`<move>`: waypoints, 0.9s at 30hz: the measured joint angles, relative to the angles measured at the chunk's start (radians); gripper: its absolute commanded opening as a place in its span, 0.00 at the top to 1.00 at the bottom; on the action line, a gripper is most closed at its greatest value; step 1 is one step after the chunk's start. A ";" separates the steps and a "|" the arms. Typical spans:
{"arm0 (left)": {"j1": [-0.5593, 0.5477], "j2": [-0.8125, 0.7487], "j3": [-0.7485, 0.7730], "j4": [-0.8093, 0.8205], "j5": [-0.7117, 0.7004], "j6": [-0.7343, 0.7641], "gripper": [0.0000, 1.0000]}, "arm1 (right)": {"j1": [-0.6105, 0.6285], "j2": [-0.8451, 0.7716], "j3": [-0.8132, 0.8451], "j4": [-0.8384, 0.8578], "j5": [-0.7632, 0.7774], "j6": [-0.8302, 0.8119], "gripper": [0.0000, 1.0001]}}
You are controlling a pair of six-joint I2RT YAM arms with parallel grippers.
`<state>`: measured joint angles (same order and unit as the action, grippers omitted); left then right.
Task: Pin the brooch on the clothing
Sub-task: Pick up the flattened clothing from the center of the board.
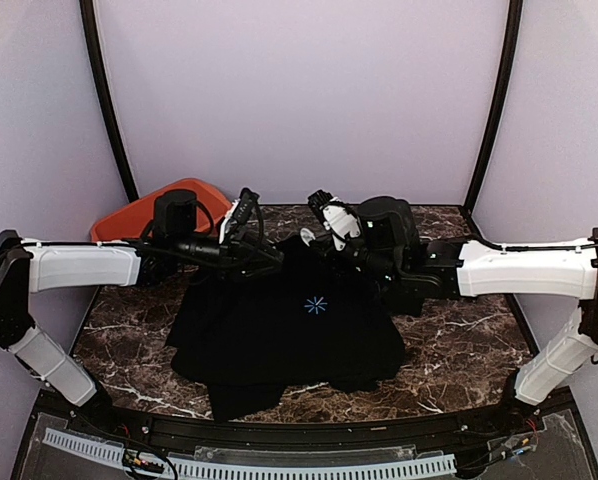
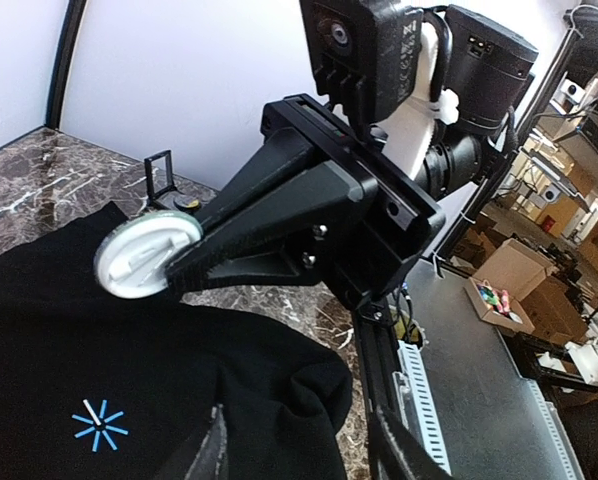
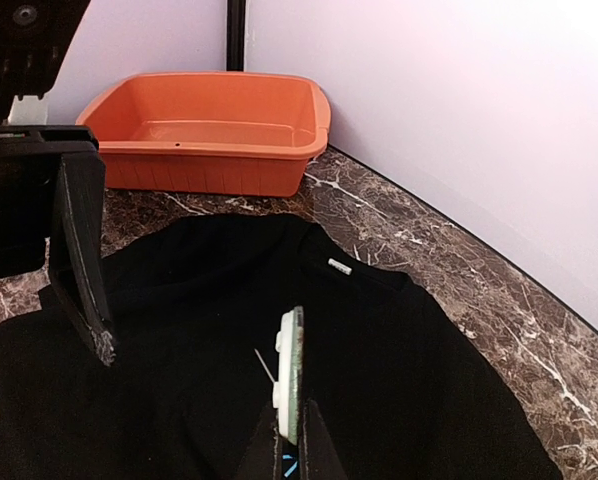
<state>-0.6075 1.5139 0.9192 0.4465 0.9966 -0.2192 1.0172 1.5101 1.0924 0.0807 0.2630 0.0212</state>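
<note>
The right hand (image 3: 291, 428) pinched the brooch (image 3: 290, 368) on its edge above the shirt (image 3: 389, 340), maybe ready to stick it in. The left hand (image 2: 299, 438) had its fingers apart.

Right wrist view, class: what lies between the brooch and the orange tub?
The black T-shirt spreads behind the brooch, then a strip of bare marble table runs before the orange tub, seen in the right wrist view.

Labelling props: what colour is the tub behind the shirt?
Orange tub, clearest in right wrist view.
</note>
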 measured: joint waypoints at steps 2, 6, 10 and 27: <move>0.003 -0.008 -0.001 -0.008 -0.023 0.007 0.42 | 0.000 0.000 0.001 -0.006 0.000 0.003 1.00; 0.018 -0.040 -0.003 -0.056 -0.108 0.034 0.30 | -0.008 0.008 0.044 -0.081 -0.018 0.049 1.00; 0.040 -0.072 -0.002 -0.130 -0.229 0.080 0.14 | -0.045 0.043 0.143 -0.176 -0.088 0.185 1.00; 0.141 0.052 0.149 -0.560 -0.771 0.325 0.18 | -0.219 0.441 0.628 -0.631 -0.492 0.505 1.00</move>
<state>-0.4667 1.5658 1.0683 -0.1131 0.2253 0.1055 0.7986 1.9507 1.7203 -0.5507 -0.2287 0.5266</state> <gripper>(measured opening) 0.895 0.021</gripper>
